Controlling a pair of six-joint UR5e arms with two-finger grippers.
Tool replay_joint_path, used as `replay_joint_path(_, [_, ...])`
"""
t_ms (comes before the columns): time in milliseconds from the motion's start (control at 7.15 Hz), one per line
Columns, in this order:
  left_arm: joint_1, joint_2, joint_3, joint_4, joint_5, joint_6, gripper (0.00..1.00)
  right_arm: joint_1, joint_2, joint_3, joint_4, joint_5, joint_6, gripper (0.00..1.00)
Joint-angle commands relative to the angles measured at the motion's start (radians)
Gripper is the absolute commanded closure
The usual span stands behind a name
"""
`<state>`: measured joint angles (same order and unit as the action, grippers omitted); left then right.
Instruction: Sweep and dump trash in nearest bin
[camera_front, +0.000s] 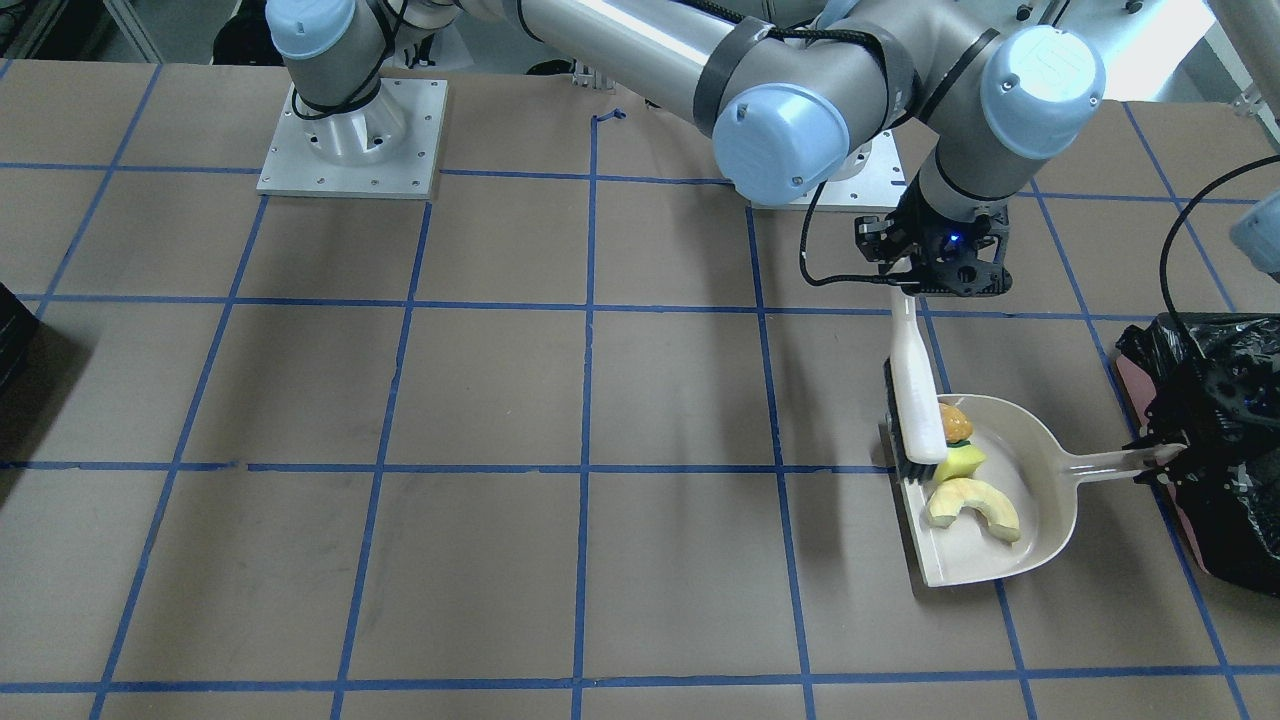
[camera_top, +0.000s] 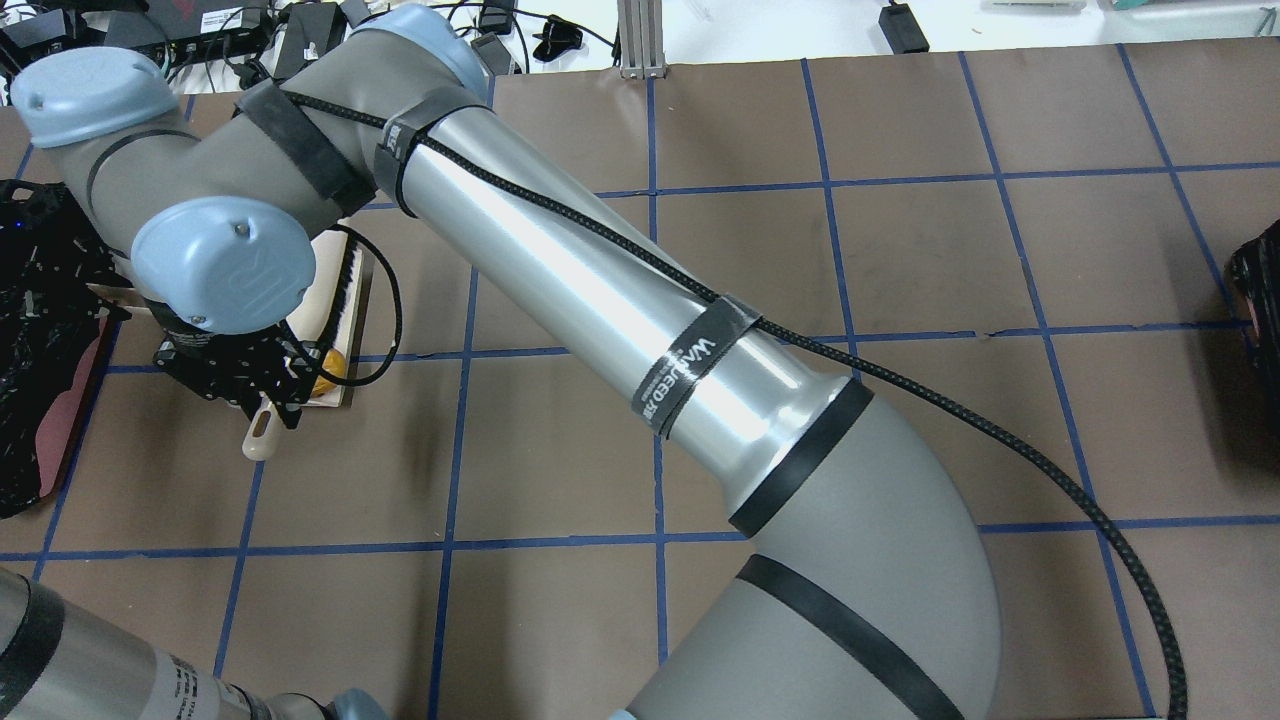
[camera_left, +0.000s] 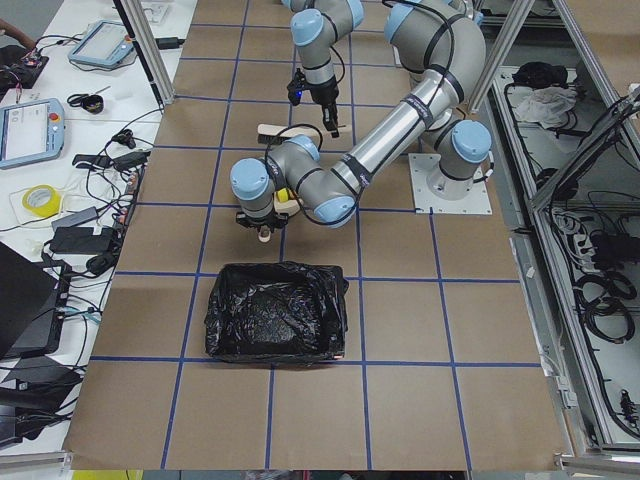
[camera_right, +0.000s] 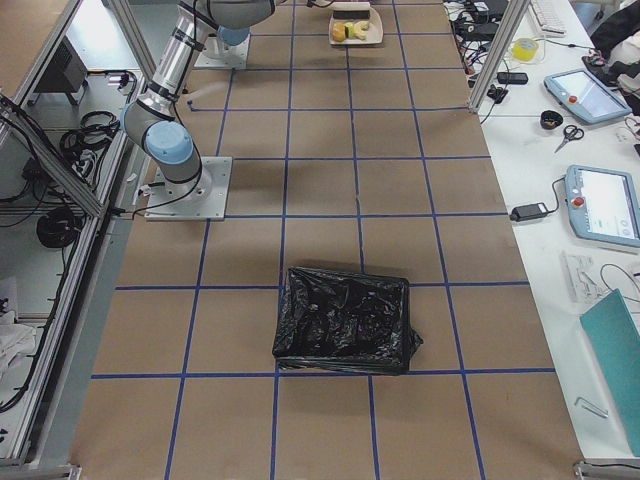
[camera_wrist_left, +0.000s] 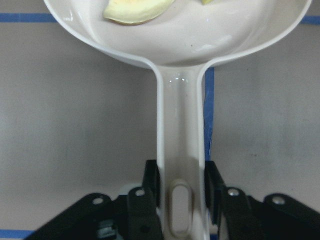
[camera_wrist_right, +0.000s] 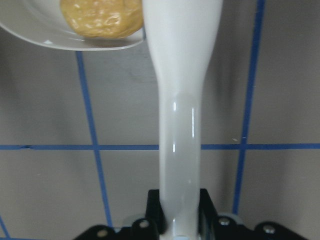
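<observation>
Trash (camera_front: 972, 505) in dustpan (camera_front: 1042, 472), handle (camera_front: 1108, 462) toward bin (camera_front: 1240, 350)

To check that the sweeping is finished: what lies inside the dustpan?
Inside the dustpan lie the golden-brown lump, the yellow sponge and the pale curved peel. The brush covers part of the pan's open edge; anything beneath it is hidden.

Brush (camera_front: 918, 400) bars dustpan (camera_front: 1035, 455) mouth; bin (camera_front: 1230, 520) crowds opposite side, maybe touching.
</observation>
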<state>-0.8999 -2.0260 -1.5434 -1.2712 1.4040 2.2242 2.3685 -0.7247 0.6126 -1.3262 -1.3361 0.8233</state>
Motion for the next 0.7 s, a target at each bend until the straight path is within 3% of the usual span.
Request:
replay_joint_path(0, [0.001,0.000,0.000,-0.066,-0.045,-0.064,1.00,-0.069,-0.082,0.068,0.062,-0.084,-0.095,1.00])
replay_joint_path(280, [0.012,0.026,0.009,-0.146,-0.102,-0.141,1.00,-0.155,-0.207,0.254,0.051,-0.087,-0.182,1.00])
replay_joint_path(559, [0.050,0.050,0.061,-0.172,-0.155,-0.249,1.00,-0.211,-0.338,0.541,-0.022,-0.171,-0.248,1.00])
